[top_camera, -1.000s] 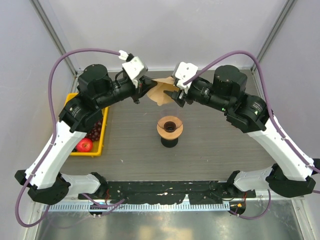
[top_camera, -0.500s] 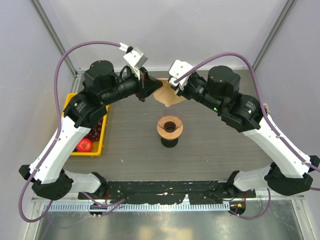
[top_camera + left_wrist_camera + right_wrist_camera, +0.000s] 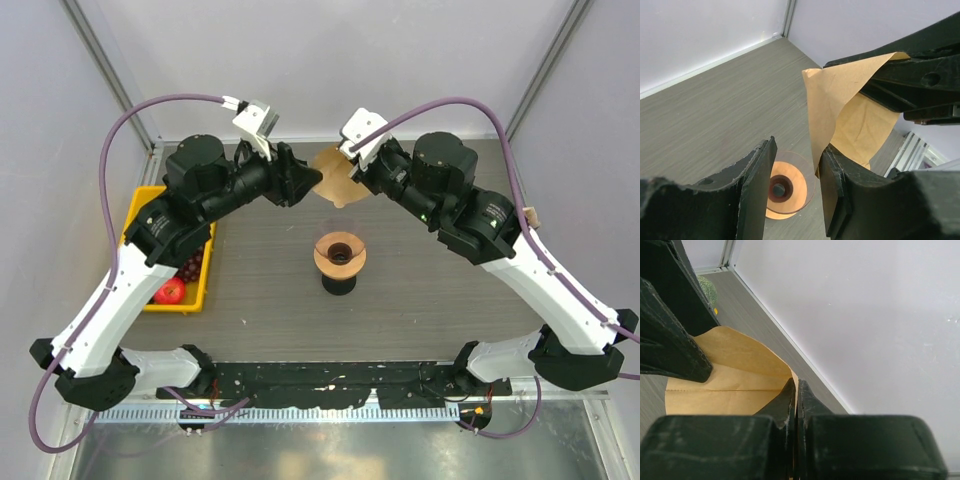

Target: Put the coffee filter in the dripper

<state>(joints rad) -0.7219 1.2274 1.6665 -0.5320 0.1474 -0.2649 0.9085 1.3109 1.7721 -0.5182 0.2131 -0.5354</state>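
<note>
Both arms rise from their bases at the near edge of the table (image 3: pixel 260 300), bend at the elbow and lean inward, so that their wrists meet high over the far middle of the table. The left gripper (image 3: pixel 306 182) points right and the right gripper (image 3: pixel 352 177) points left, tips close together.

The coffee filter (image 3: pixel 333 188) hangs in the air between them, a tan paper fan. The right wrist view shows the right gripper (image 3: pixel 796 390) with its fingers pressed tight together, the paper's edge pinched between them, and the rest of the coffee filter (image 3: pixel 730 370) spreading out to the left.

From the left wrist view, the left gripper (image 3: pixel 795 150) has its fingers parted, with a clear gap between them. The coffee filter (image 3: pixel 840 100) stands just beside the inner face of one finger, its mouth partly spread; whether it touches that finger is hard to tell. It is not clamped here.

The dripper (image 3: pixel 324 262) sits below and nearer the bases, on a black stand (image 3: pixel 338 285) in the middle of the table, well apart from the paper. It also shows through the gap between the left fingers (image 3: pixel 797 186).

A yellow tray (image 3: pixel 203 283) with an apple (image 3: pixel 168 290) and grapes (image 3: pixel 190 265) lies under the left arm.
</note>
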